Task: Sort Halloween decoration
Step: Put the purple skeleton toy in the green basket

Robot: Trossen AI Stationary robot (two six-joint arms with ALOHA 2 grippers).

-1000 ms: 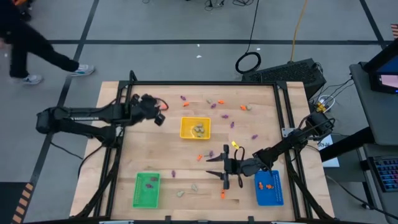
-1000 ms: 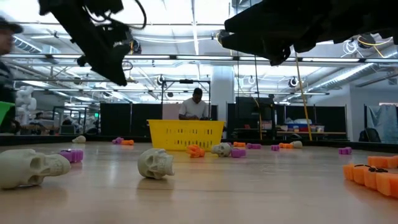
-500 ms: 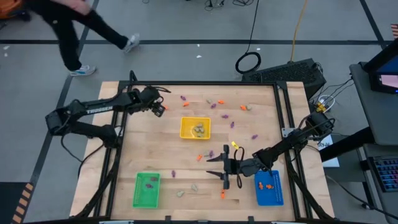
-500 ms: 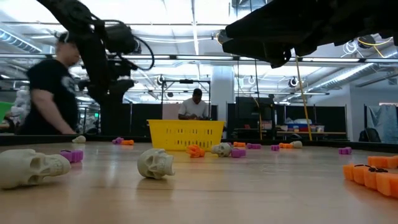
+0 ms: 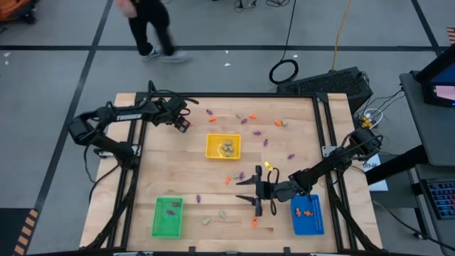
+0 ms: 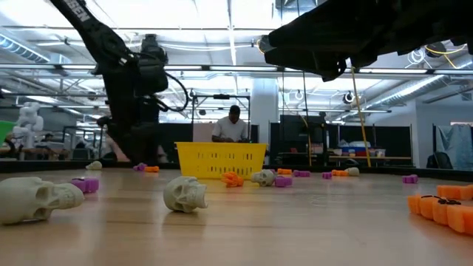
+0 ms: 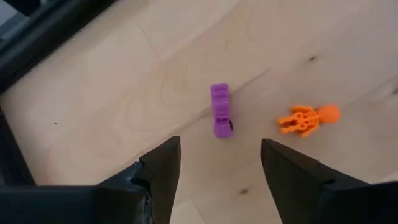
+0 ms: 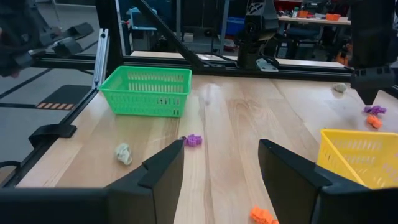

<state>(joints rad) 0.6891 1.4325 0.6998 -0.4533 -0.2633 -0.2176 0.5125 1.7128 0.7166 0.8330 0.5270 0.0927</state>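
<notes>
Small orange, purple and pale Halloween decorations lie scattered on the wooden table. My left gripper (image 7: 219,180) hangs open near the far left corner (image 5: 183,123), pointing steeply down. A purple trinket (image 7: 220,111) lies on the wood just ahead of its fingers, with an orange skeleton (image 7: 309,118) beside it. My right gripper (image 5: 257,192) waits open and nearly level above the near middle of the table, with nothing between its fingers (image 8: 163,177). Two pale skulls (image 6: 185,193) rest on the wood near the front.
A yellow tray (image 5: 223,146) with pale pieces stands mid-table. The green tray (image 5: 168,216) is near left and the blue tray (image 5: 307,215), with orange pieces, is near right. A black frame rail (image 7: 43,31) edges the table by my left gripper. A person (image 5: 149,21) walks behind the table.
My left gripper has come down toward the table near the far left corner and tipped to point more steeply down, while its arm has swung toward the far edge. A person has walked past behind the table toward the right.
</notes>
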